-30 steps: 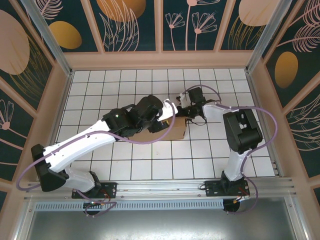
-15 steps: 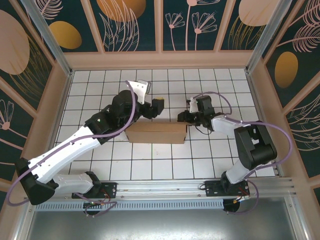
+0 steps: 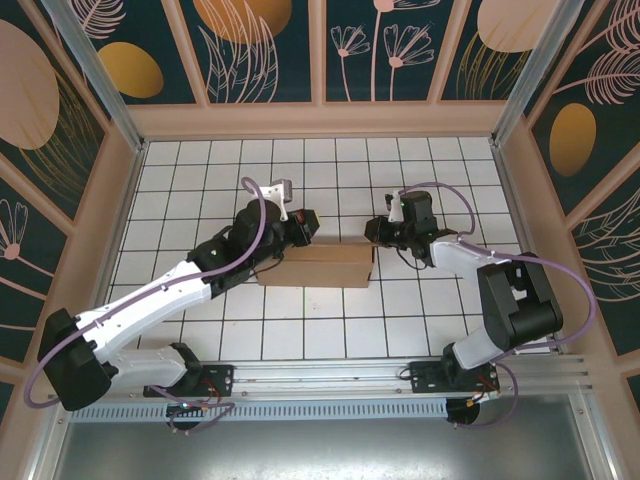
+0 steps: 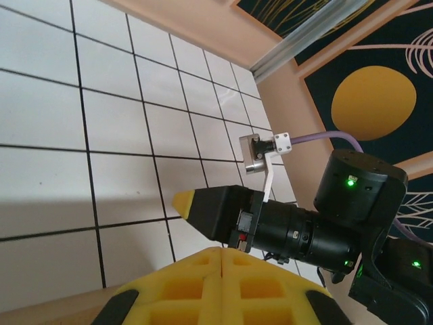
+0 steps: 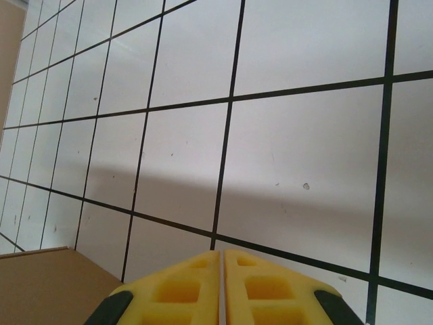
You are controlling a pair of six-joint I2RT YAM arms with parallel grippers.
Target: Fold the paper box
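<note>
- Paper box [image 3: 318,266]: plain brown cardboard, made up into a long box with raised walls. It stands on the white tiled table [image 3: 400,322], long sides running left to right as seen from above the arm bases.
- Left gripper [image 4: 222,258]: yellow pads pressed together along a single seam, with nothing between them. It sits just beyond the box's far long edge, left of that edge's middle, and points toward the box's right end. Its own wrist view shows a strip of brown cardboard low and to the left of the pads.
- Right gripper [image 5: 221,261]: pads likewise closed flush and holding nothing. It sits at the box's far right corner and points toward the box's left end. The wrist view shows a corner of the box low and to the left of the pads. Whether the pads touch the cardboard cannot be told.
- The two grippers face each other along the box's far edge, tips apart (from the left wrist, the right gripper's yellow tip points back toward the lens, with bare tile behind it).
- The left arm reaches in on a diagonal from the box's near left. The right arm bends round the box's right end.
</note>
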